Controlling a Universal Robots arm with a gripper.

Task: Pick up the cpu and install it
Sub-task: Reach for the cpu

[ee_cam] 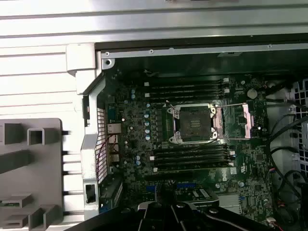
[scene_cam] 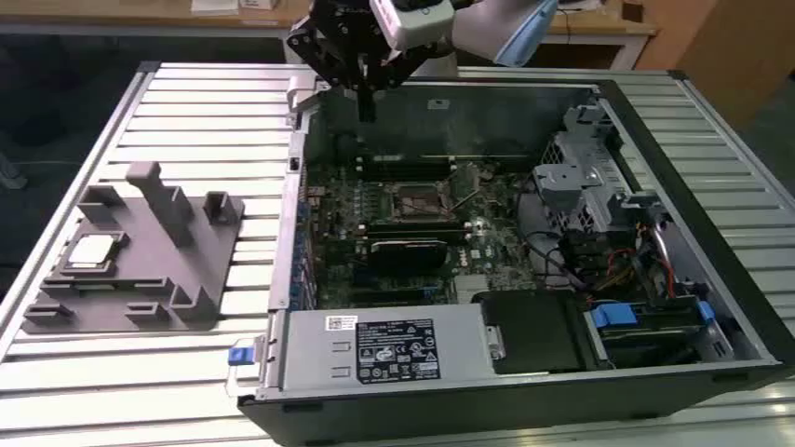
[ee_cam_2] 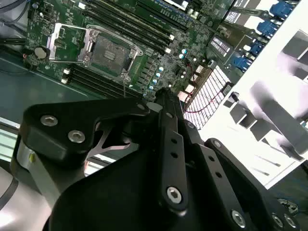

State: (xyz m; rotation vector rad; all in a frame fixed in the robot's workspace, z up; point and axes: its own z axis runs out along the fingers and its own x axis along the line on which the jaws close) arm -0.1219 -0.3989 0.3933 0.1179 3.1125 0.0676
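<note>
One cpu point(scene_cam: 96, 251) is on record. It lies flat, silver face up, in a shallow seat of the grey tray point(scene_cam: 168, 279). In the exterior view the tray stands at nine o'clock of the open computer case point(scene_cam: 522, 382), just beside it on the slatted metal table point(scene_cam: 186, 102). Upright posts point(scene_cam: 152, 191) rise from the tray at one o'clock of the cpu, near it but not touching.

The socket point(scene_cam: 416, 200) sits mid-board inside the case, at three o'clock of the cpu and well apart from it. In the first wrist view the socket point(ee_cam: 192, 124) has its hold-down frame swung open to one side, and its bed looks empty.

The gripper point(scene_cam: 367, 112) hangs over the far wall of the case, at twelve o'clock of the socket and at about two o'clock of the cpu, well apart from both. Its fingers are together with nothing between them.

Assessment: the pick-up has not begun and the cpu is untouched. A sound pick calls for:
- fingers parted wider than the cpu;
- a descent square over it, clear of the posts;
- a light grip on two opposite edges at the pale rim;
- the cpu kept level as it lifts, since a tilted or skewed hold would likely foul the seat and spoil alignment at the socket.
</note>
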